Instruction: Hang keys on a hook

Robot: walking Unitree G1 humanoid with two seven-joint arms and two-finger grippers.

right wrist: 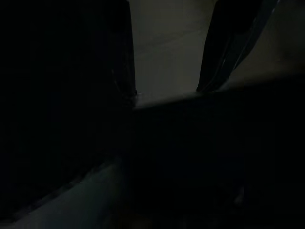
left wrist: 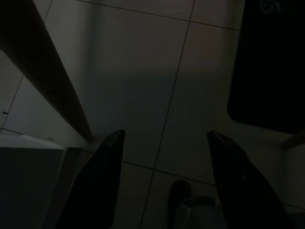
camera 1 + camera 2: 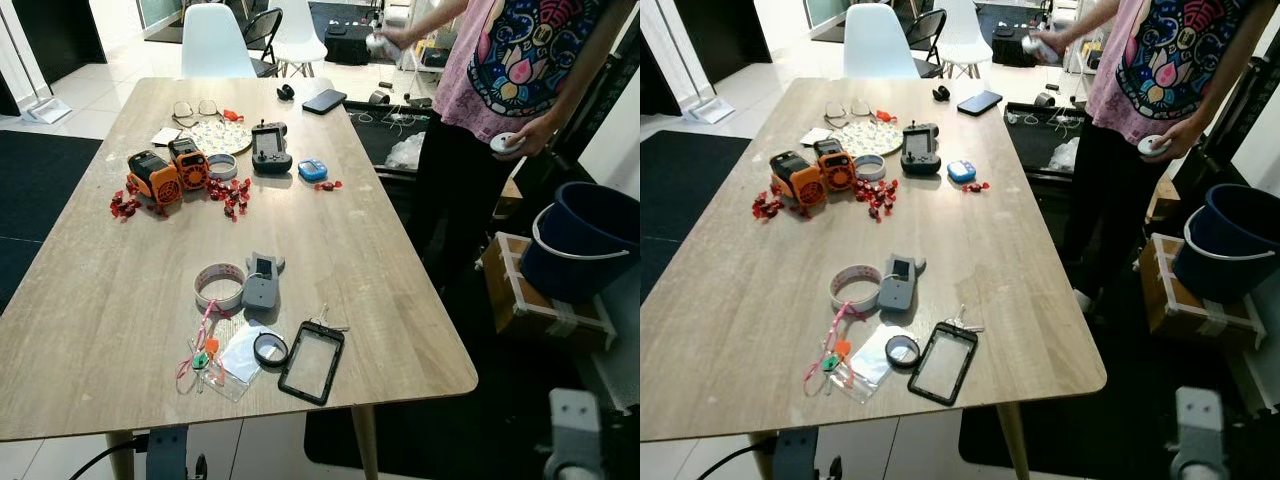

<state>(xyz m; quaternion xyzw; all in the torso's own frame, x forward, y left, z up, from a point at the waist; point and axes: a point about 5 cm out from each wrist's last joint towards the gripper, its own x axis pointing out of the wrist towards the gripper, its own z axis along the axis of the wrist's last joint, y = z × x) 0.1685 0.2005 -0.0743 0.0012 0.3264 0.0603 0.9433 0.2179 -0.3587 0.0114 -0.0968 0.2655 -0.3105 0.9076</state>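
The left gripper (image 2: 164, 138) hung idle below the table edge, its two black fingers spread well apart over pale floor tiles with nothing between them. The right gripper (image 1: 167, 90) also hung in deep shade; its fingers stood parted with a gap between them and held nothing.

On the wooden table (image 3: 90, 330), nearest the robot, lay a black-framed card holder (image 3: 312, 362), with a small black ring (image 3: 270, 350) and a clear plastic sleeve (image 3: 243, 358) touching at its left. The keys (image 3: 324, 321) rested flat on the table just beyond the card holder's far corner (small and silvery, hard to count). A pink cord with coloured tags (image 3: 200, 352) lay left of the sleeve. Just beyond sat a roll of tape (image 3: 220, 285) beside a grey device (image 3: 262, 280).

Farther off, red sweet wrappers (image 3: 230, 195) were scattered around two orange gadgets (image 3: 168, 170), near a second tape roll (image 3: 222, 166), a black handheld controller (image 3: 270, 148) and a small blue item (image 3: 312, 170). A phone (image 3: 324, 101) lay near the far edge.

At the table's right side stood a person in a patterned pink shirt (image 3: 510, 60), with a dark blue bucket (image 3: 585, 240) on a cardboard box nearby and a white chair (image 3: 216, 42) at the far end.
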